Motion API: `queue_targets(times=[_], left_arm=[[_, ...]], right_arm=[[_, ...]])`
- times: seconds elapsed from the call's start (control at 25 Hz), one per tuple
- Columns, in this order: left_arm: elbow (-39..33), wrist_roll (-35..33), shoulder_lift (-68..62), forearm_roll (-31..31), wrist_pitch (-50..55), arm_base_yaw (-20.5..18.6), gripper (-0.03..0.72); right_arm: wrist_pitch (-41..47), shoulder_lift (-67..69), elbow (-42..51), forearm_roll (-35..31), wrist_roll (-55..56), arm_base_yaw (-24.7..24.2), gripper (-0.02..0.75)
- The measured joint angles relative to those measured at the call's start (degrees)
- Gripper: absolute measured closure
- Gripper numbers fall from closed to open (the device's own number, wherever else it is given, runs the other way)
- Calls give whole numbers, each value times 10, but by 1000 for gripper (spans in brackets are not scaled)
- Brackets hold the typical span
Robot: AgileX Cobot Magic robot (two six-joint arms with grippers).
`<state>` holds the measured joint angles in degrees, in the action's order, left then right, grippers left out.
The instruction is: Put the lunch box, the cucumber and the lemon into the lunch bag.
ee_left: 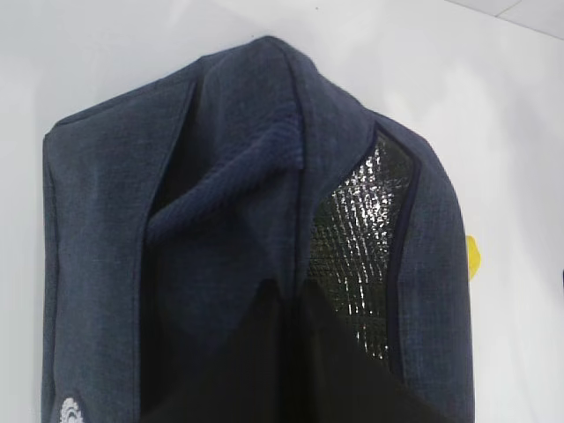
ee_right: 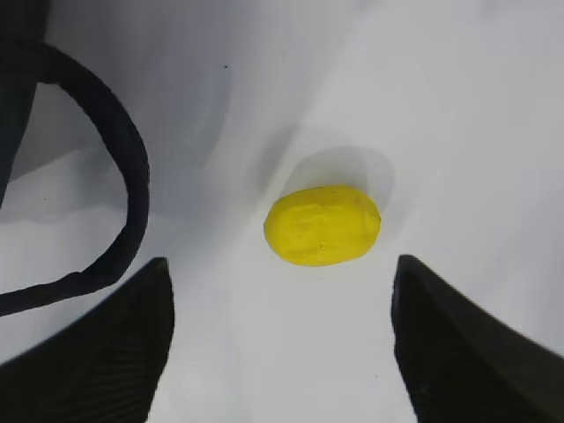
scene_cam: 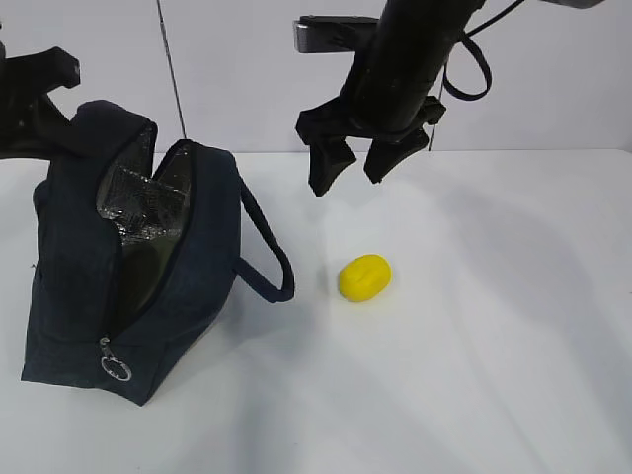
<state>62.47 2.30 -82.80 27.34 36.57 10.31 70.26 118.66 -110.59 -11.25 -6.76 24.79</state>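
The dark navy lunch bag (scene_cam: 178,267) stands at the left with its zipper open and its silvery lining (scene_cam: 138,202) showing. My left gripper (scene_cam: 61,126) is shut on the bag's top edge; in the left wrist view its dark fingers (ee_left: 264,352) pinch the fabric at the gripper (ee_left: 295,304). The yellow lemon (scene_cam: 364,277) lies on the white table, right of the bag. My right gripper (scene_cam: 348,180) hangs open and empty above it, with the lemon (ee_right: 322,225) just ahead of the gripper (ee_right: 280,282). The lunch box and the cucumber are out of view.
One loop handle (scene_cam: 267,257) of the bag sticks out toward the lemon and also shows in the right wrist view (ee_right: 123,167). The silver zipper ring (scene_cam: 116,368) hangs at the bag's near end. A sliver of the lemon (ee_left: 472,257) shows past the bag (ee_left: 106,247).
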Motion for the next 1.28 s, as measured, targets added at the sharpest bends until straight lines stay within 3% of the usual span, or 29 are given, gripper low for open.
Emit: queue_targets(times=[0.12, 0.36, 0.76, 1.28], left_arm=[[0, 0, 0, 0, 0, 0, 694], [0, 0, 0, 0, 7, 0, 694], [0, -5, 0, -4, 9, 0, 694], [0, -14, 0, -4, 11, 0, 694]], right_arm=[[1, 0, 0, 40, 12, 0, 158], [1, -8, 10, 50, 24, 0, 158], [3, -55, 156, 61, 29, 0, 159], [1, -59, 169, 53, 58, 0, 159]])
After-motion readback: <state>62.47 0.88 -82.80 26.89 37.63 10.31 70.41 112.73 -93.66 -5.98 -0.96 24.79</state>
